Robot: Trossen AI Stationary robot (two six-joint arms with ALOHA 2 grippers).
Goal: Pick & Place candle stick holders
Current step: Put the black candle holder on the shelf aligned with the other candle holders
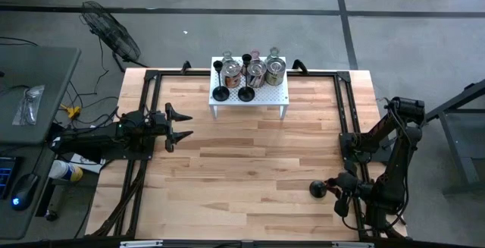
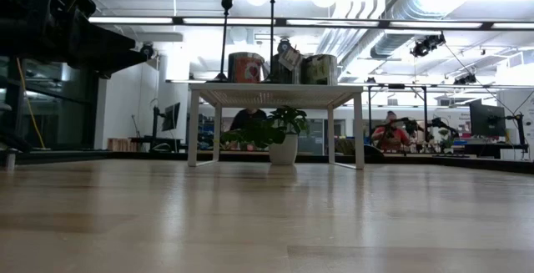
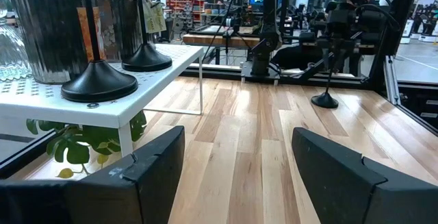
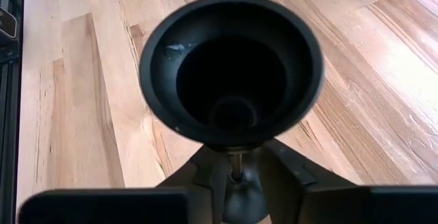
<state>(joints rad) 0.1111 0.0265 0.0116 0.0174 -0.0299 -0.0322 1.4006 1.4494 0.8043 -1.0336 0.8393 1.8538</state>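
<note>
One black candle stick holder (image 1: pixel 316 189) stands near the table's near right corner, its round base (image 3: pixel 324 101) on the wood. My right gripper (image 1: pixel 339 187) is closing on it. Two more black holders (image 1: pixel 220 92) and several squat silvery or glass ones (image 1: pixel 256 72) stand on the white perforated rack (image 1: pixel 276 96) at the far edge. At the table's left side my left gripper (image 3: pixel 236 176) hovers open and level, with nothing between its fingers. My right gripper has the holder's thin stem (image 4: pixel 236 175) between its two fingers, just under the dark cup-shaped top (image 4: pixel 231 70) that fills the right wrist view. The fingers slant down at it and lie across the stem. The holder stands upright on its base.
A black frame (image 1: pixel 345 127) runs around the tabletop edges. Bare wood (image 1: pixel 250 164) stretches between the rack and the near edge. A potted plant (image 2: pixel 279 135) shows behind the rack, under it. People sit in the room beyond (image 2: pixel 390 133).
</note>
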